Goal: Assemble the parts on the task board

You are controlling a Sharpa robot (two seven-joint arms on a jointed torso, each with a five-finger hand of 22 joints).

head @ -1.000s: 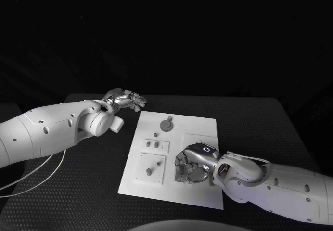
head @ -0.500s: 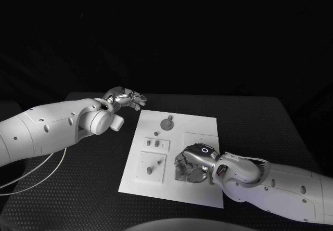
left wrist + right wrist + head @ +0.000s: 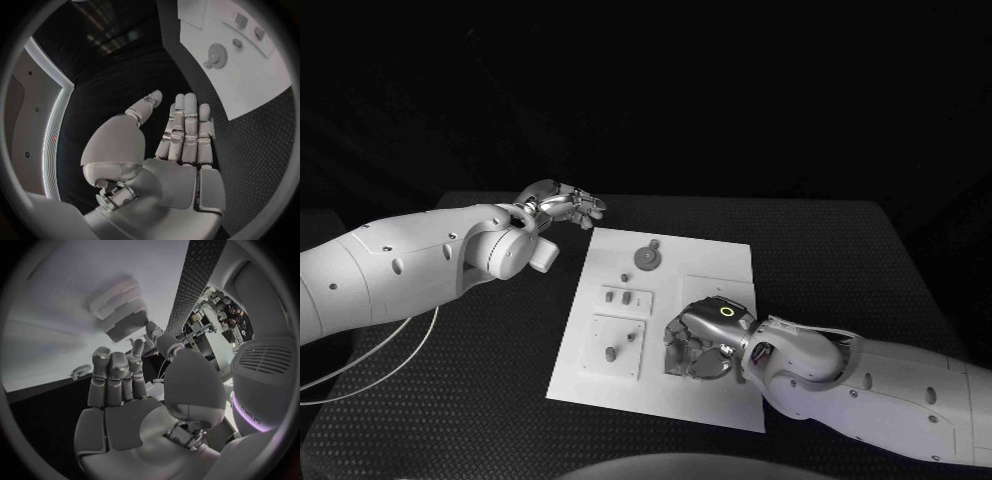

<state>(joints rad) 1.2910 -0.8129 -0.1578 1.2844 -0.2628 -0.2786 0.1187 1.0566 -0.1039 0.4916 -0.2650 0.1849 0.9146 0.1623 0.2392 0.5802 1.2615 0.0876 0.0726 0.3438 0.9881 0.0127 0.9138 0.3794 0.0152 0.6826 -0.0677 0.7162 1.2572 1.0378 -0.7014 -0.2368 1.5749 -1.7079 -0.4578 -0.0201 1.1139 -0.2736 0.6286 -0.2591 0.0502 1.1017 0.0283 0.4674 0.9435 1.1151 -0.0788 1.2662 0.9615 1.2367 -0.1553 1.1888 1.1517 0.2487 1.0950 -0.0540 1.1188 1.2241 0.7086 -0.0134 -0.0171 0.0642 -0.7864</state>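
Observation:
The white task board (image 3: 718, 272) lies in the middle of the table. On it are a round grey part (image 3: 646, 260), two small parts (image 3: 619, 298) and more parts (image 3: 617, 346) in a square section at its near left. My right hand (image 3: 701, 345) is low over the board's near right section, fingers pointing down at it. In the right wrist view its fingers (image 3: 115, 372) stretch toward a raised ribbed block (image 3: 122, 315), with nothing seen in them. My left hand (image 3: 561, 208) hovers off the board's far left corner, flat and holding nothing (image 3: 184, 135).
The black table (image 3: 834, 260) surrounds the board. A thin white cable (image 3: 372, 375) loops under my left arm at the near left. The left wrist view shows the board's far end (image 3: 250, 85) with the round part (image 3: 217, 52).
My right hand has shifted very slightly over the near right section of the board. My left hand has stayed in place.

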